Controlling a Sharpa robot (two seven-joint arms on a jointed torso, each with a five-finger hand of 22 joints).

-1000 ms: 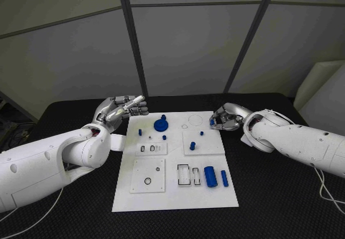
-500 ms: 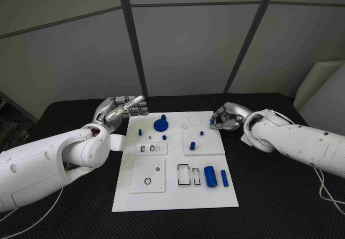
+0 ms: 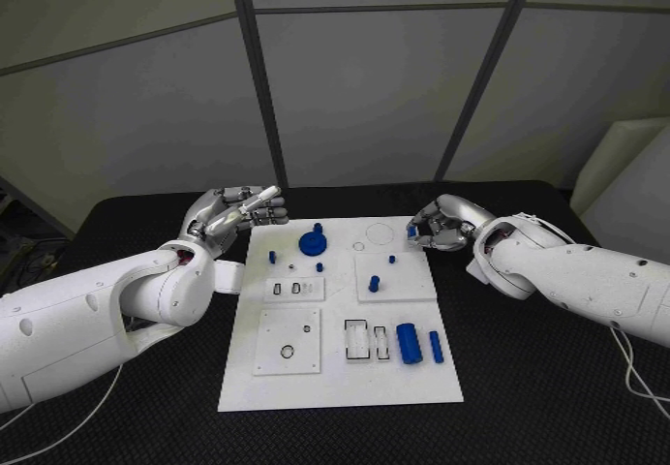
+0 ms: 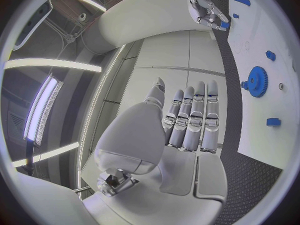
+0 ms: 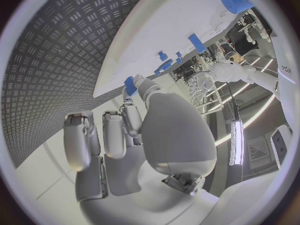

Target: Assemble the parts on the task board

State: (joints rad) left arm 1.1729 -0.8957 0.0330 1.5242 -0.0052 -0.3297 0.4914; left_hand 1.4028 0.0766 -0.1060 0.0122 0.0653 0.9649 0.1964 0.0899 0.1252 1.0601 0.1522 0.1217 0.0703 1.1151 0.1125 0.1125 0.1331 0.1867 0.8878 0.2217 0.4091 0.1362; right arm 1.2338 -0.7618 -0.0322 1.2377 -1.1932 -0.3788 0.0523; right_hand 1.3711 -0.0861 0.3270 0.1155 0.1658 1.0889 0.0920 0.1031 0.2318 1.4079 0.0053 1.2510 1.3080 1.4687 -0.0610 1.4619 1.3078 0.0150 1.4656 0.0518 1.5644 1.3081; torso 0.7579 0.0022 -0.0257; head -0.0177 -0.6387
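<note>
The white task board (image 3: 342, 387) lies in the middle of the black table. My right hand (image 3: 444, 228) hovers at the board's far right corner and pinches a small blue part (image 3: 413, 232) between thumb and fingertips; the right wrist view shows that part (image 5: 130, 84) at the fingertips over the board's edge (image 5: 181, 15). Raised beside the far left corner, my left hand (image 3: 234, 213) holds nothing, its fingers (image 4: 190, 120) straight and side by side. A blue gear (image 3: 313, 242) stands near the board's far edge, and a large blue cylinder (image 3: 410, 343) and a thin blue bar (image 3: 436, 346) lie at its right.
Small blue pegs (image 3: 373, 283) stand on the board's inset plates, one (image 3: 272, 257) by the gear. Rectangular slots (image 3: 359, 340) and a round hole (image 3: 287, 352) sit in the near plates. A grey panel wall rises behind the table.
My right hand has shifted slightly toward the far side with the small blue part in it. The left hand has stayed where it was.
</note>
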